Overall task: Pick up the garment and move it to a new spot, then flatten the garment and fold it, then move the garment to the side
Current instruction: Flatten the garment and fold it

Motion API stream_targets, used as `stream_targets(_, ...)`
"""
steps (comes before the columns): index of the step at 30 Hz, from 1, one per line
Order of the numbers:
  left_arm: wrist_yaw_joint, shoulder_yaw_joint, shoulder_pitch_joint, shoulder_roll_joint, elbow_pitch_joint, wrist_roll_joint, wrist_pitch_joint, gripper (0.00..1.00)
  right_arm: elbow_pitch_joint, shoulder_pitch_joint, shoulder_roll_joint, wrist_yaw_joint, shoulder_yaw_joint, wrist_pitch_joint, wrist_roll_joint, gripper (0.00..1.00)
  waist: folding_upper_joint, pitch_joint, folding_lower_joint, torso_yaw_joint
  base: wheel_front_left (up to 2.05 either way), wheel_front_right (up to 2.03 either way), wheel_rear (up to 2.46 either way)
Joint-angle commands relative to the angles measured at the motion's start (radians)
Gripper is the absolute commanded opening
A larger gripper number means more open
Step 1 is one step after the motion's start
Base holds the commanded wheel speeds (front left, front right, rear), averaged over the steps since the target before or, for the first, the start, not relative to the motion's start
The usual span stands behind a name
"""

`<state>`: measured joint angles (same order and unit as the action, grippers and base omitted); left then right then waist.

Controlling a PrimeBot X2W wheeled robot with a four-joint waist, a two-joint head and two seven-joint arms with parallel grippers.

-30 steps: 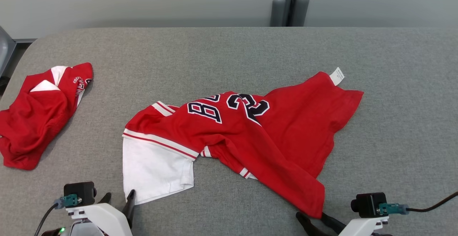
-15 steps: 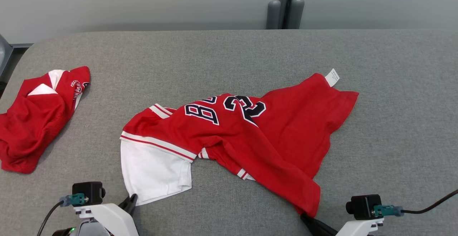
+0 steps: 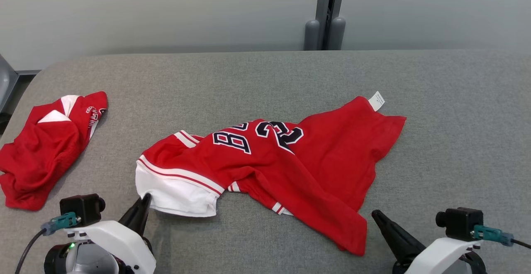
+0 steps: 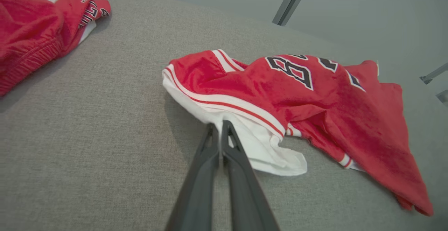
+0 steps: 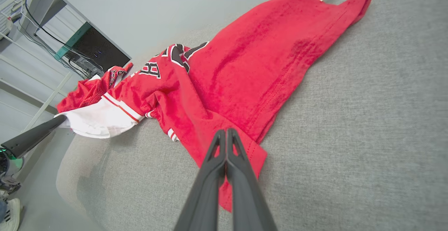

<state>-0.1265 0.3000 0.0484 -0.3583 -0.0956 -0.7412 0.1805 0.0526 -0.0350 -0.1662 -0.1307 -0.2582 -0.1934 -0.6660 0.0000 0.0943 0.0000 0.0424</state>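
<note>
garment [image 3: 298, 162] sleeve pinched in left gripper [image 3: 146, 197] | right gripper [image 3: 376, 215] closed, beside hem

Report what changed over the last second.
The left fingers closed on the white panel of the jersey at its near edge and lifted it, so it bunches. The right fingers closed too, but beside the red near corner, apparently empty. The other red garment and the jersey's far end stayed put.
</note>
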Motion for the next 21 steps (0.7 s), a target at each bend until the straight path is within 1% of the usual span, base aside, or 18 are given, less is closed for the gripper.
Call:
stream_targets(1, -0.007, -0.007, 0.003, -0.007, 0.011, 0.0, -0.001, 0.0, -0.003, 0.007, -0.009, 0.0, 0.008, 0.009, -0.003, 0.0, 0.0, -0.002, 0.0, -0.003, 0.0, 0.0, 0.0)
stream_targets(6, -0.025, -0.015, -0.011, -0.024, 0.057, 0.0, 0.012, 0.0, 0.008, -0.009, -0.014, 0.0, 0.01, -0.003, -0.016, 0.0, 0.0, -0.006, 0.0, -0.013, 0.0, 0.0, 0.0)
stream_targets(11, -0.035, -0.009, -0.027, -0.026, 0.078, -0.004, 0.026, 0.0, 0.016, -0.03, -0.012, 0.0, 0.02, -0.013, -0.013, 0.0, 0.0, -0.002, 0.0, -0.019, 0.0, 0.0, 0.0)
stream_targets(12, -0.037, -0.007, -0.032, -0.024, 0.079, -0.005, 0.028, 0.0, 0.02, -0.034, -0.009, 0.0, 0.023, -0.018, -0.013, 0.02, 0.0, -0.002, 0.0, -0.02, 0.0, 0.0, 0.0)
stream_targets(13, -0.039, -0.004, -0.036, -0.024, 0.078, -0.005, 0.029, 0.0, 0.024, -0.038, -0.007, 0.0, 0.024, -0.024, -0.018, 0.4, 0.0, -0.003, 0.0, -0.021, 0.0, 0.0, 0.0)
stream_targets(14, -0.04, -0.003, -0.038, -0.024, 0.078, -0.004, 0.032, 0.0, 0.027, -0.041, -0.006, 0.0, 0.026, -0.035, -0.022, 0.9, 0.0, -0.002, 0.0, -0.021, 0.0, 0.0, 0.0)
stream_targets(15, -0.042, -0.001, -0.038, -0.024, 0.078, -0.003, 0.033, 0.0, 0.034, -0.045, -0.004, 0.0, 0.027, -0.051, -0.025, 1.0, 0.0, -0.002, 0.0, -0.021, 0.0, 0.0, 0.0)
stream_targets(18, -0.042, 0.004, -0.035, -0.021, 0.078, -0.002, 0.035, 0.0, 0.048, -0.057, 0.002, 0.0, 0.02, -0.113, -0.03, 1.0, 0.0, -0.003, 0.0, -0.019, 0.0, 0.0, 0.0)
stream_targets(21, -0.042, 0.01, -0.03, -0.019, 0.076, -0.002, 0.037, 0.0, 0.055, -0.054, 0.016, 0.0, 0.002, -0.141, -0.041, 1.0, 0.0, -0.001, 0.0, -0.014, 0.0, 0.0, 0.0)
